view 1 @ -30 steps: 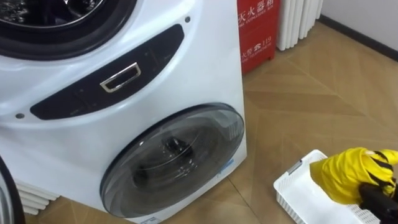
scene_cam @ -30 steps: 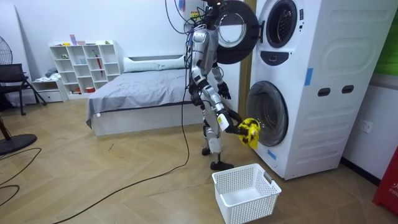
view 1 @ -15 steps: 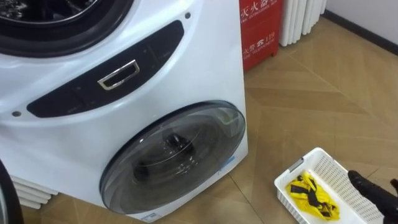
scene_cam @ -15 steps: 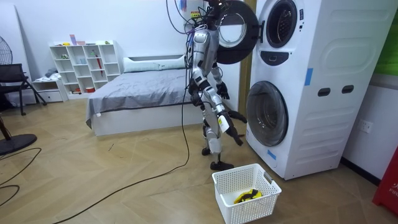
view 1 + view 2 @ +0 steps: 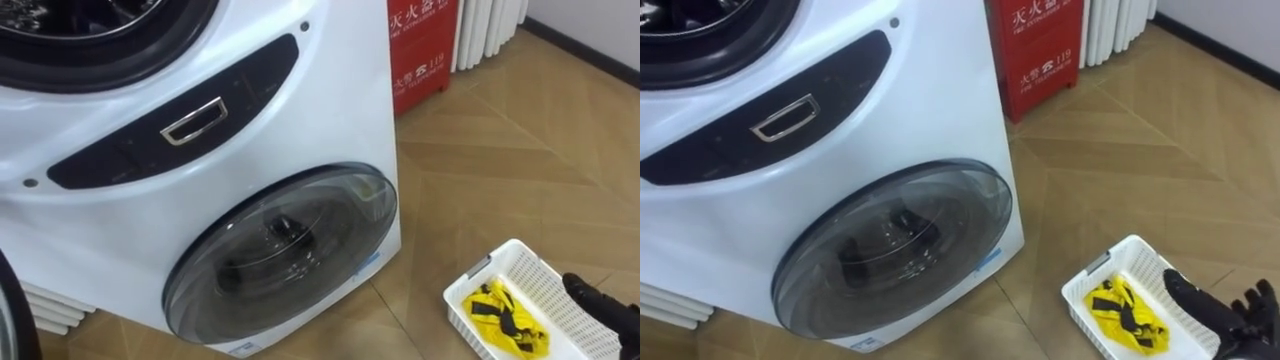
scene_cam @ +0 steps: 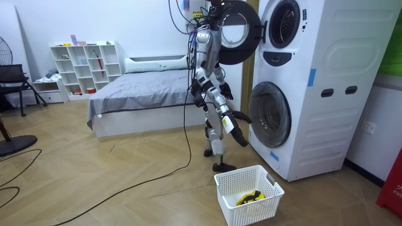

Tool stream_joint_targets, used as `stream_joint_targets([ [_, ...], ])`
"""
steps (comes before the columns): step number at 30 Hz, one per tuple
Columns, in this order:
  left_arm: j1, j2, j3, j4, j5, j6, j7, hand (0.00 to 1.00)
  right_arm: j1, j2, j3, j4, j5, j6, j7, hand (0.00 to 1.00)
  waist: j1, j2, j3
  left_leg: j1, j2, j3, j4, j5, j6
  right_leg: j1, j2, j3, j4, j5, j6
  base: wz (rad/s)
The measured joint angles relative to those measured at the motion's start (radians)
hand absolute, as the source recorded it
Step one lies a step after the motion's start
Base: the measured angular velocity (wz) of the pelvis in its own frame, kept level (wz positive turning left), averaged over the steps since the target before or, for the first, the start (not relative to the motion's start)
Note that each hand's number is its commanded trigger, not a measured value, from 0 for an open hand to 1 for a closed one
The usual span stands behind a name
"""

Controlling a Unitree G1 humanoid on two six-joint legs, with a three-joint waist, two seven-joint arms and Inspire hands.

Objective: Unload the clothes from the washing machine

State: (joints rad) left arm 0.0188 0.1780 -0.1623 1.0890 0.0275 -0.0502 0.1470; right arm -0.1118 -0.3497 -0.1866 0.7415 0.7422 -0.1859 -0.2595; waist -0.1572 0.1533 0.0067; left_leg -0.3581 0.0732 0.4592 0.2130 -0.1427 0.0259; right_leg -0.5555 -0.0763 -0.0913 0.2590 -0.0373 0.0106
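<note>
We see the yellow-and-black garment (image 5: pixel 497 318) lying crumpled in the white basket (image 5: pixel 478 271), our right hand (image 5: pixel 1218 308) just above the basket's rim, fingers straight and empty; the garment is probably light, limp cloth, best pinched at a raised fold.

A red cabinet (image 5: pixel 420 45) on the floor beside the washing machine (image 5: pixel 330 110) carries white print on its front: a line of large characters above a row of smaller characters that ends in digits. A small blue sticker (image 5: pixel 366 266) sits on the machine's front just under the lower door's rim, its print too small to make out. In the room view a blue label (image 6: pixel 312 76) is stuck on the machine's side wall, likewise unreadable.
</note>
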Motion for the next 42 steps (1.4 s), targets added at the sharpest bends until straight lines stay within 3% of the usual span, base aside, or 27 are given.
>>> stream_joint_targets([
  [6, 0.021, -0.001, -0.008, -0.002, 0.003, -0.002, 0.0, 0.0, 0.053, 0.008, 0.044, 0.044, 0.018, 0.0, 0.037, 0.0, -0.001, -0.001, 0.0004, 0.068, 0.001, -0.054, -0.014, 0.003, -0.005, 0.098, 0.0, -0.049, -0.023, 0.0, 0.0, 0.12],
  [7, 0.033, -0.001, -0.008, -0.005, 0.004, -0.003, 0.0, 0.0, 0.061, 0.016, 0.049, 0.075, 0.018, 0.0, 0.052, 0.0, -0.001, -0.007, 0.004, 0.09, 0.001, -0.068, -0.016, 0.005, -0.009, 0.123, 0.002, -0.05, -0.021, 0.0, 0.0, 0.22],
  [12, 0.103, -0.006, -0.007, -0.048, 0.003, -0.024, 0.022, 0.0, 0.152, 0.072, 0.059, 0.127, 0.063, 0.002, 0.075, 0.0, 0.005, -0.007, 0.0013, 0.173, -0.001, -0.138, -0.02, 0.017, -0.028, 0.232, 0.017, -0.064, -0.016, 0.003, -0.008, 0.3],
  [14, 0.118, -0.02, 0.004, -0.048, 0.005, -0.025, 0.04, 0.0, 0.157, 0.103, 0.089, 0.208, 0.066, 0.013, 0.099, 0.0, 0.023, -0.024, -0.0027, 0.225, -0.01, -0.168, -0.035, 0.024, -0.038, 0.287, 0.02, -0.078, -0.016, -0.002, -0.039, 0.29],
  [16, 0.118, -0.03, 0.006, -0.047, 0.006, -0.028, 0.046, 0.0, 0.157, 0.125, 0.089, 0.254, 0.065, 0.032, 0.122, 0.0, 0.034, -0.039, -0.0069, 0.245, -0.017, -0.211, -0.041, 0.024, -0.039, 0.32, 0.017, -0.105, -0.018, -0.017, -0.05, 0.42],
  [20, 0.128, -0.034, 0.031, -0.047, 0.011, -0.034, 0.061, 0.0, 0.153, 0.153, 0.087, 0.311, 0.046, 0.059, 0.152, 0.0, 0.062, -0.09, -0.0164, 0.275, -0.017, -0.274, -0.054, 0.03, -0.047, 0.385, 0.019, -0.166, -0.042, -0.034, -0.043, 0.43],
  [23, 0.149, -0.035, 0.077, -0.046, 0.005, -0.029, 0.07, 0.0, 0.157, 0.156, 0.086, 0.326, 0.016, 0.079, 0.175, 0.0, 0.081, -0.118, -0.0121, 0.305, -0.016, -0.305, -0.063, 0.028, -0.053, 0.44, 0.025, -0.195, -0.075, -0.038, -0.041, 0.29],
  [27, 0.178, -0.035, 0.095, -0.046, 0.006, -0.029, 0.08, 0.0, 0.167, 0.165, 0.087, 0.35, 0.016, 0.082, 0.193, 0.0, 0.104, -0.137, -0.011, 0.334, -0.018, -0.326, -0.065, 0.019, -0.054, 0.488, 0.027, -0.22, -0.092, -0.047, -0.031, 0.23],
  [29, 0.203, -0.036, 0.147, -0.045, 0.011, -0.033, 0.08, 0.0, 0.178, 0.173, 0.087, 0.351, 0.001, 0.083, 0.216, 0.0, 0.132, -0.144, -0.0097, 0.354, -0.019, -0.328, -0.065, 0.006, -0.054, 0.507, 0.028, -0.219, -0.092, -0.055, -0.027, 0.0],
  [34, 0.23, -0.032, 0.239, 0.0, 0.011, -0.04, 0.081, 0.0, 0.168, 0.182, 0.089, 0.395, -0.033, 0.088, 0.285, 0.0, 0.15, -0.155, -0.0078, 0.406, -0.019, -0.331, -0.068, -0.009, -0.05, 0.558, 0.026, -0.223, -0.091, -0.077, -0.018, 0.02],
  [42, 0.223, -0.029, 0.253, 0.032, 0.052, -0.032, 0.081, 0.0, 0.173, 0.187, 0.207, 0.433, -0.112, 0.105, 0.347, 0.0, 0.175, -0.18, -0.003, 0.421, -0.023, -0.361, -0.06, -0.024, -0.048, 0.596, 0.024, -0.242, -0.091, -0.084, -0.019, 0.12],
])
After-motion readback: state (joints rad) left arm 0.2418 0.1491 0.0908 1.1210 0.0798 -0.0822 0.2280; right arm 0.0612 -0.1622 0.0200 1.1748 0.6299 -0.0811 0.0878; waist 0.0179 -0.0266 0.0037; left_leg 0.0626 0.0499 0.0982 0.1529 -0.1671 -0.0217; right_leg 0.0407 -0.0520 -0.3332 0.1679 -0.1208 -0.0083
